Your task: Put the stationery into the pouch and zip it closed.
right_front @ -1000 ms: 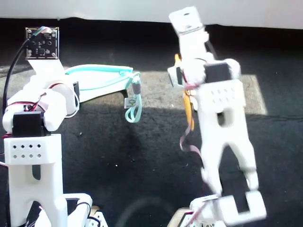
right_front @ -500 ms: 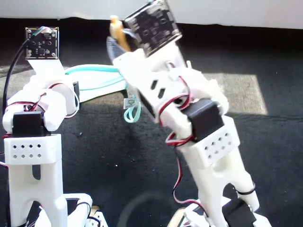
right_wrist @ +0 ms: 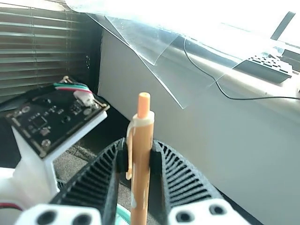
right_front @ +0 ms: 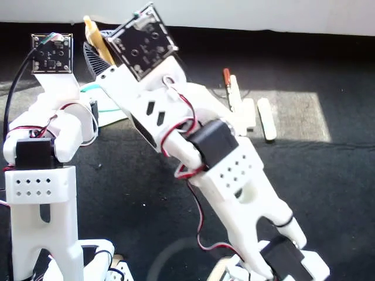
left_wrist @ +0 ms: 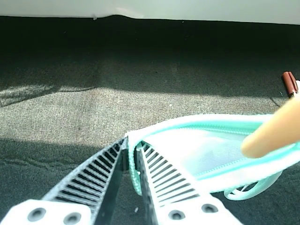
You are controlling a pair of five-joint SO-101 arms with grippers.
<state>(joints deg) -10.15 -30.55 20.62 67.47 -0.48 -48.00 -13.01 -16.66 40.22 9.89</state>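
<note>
Two white plastic arms stand nearest to us at the counter's front edge, the left arm (right_front: pixel 41 175) upright and the right arm (right_front: pixel 234 175) leaning slantwise across towards the left arm's side. Both end in black ribbed fingers. Our left gripper (left_wrist: pixel 131 149) is pressed together on a corner of the pouch (left_wrist: pixel 206 150), a flat white mesh bag edged with a mint-green zipper, its mouth gaping. A loop of green cord (left_wrist: pixel 248 187) lies at its other end. Our right gripper (right_wrist: pixel 139 157) pinches an orange pen (right_wrist: pixel 141 140) upright by its barrel, pale clip facing the camera. In the left wrist view the pen's rounded lower end hangs blurred in front of the pouch's mouth; we cannot tell whether it touches. The counter (right_front: pixel 328 187) is covered in a dark, felt-like cloth with a band of sunlight across it. Farther back in that light lie several pale sticks (right_front: pixel 266 119) side by side and a slim red-tipped pen (right_front: pixel 226 75), well apart from the pouch. Beyond them runs a white wall (right_front: pixel 293 14), and the right wrist view shows slatted blinds (right_wrist: pixel 42 47).
</note>
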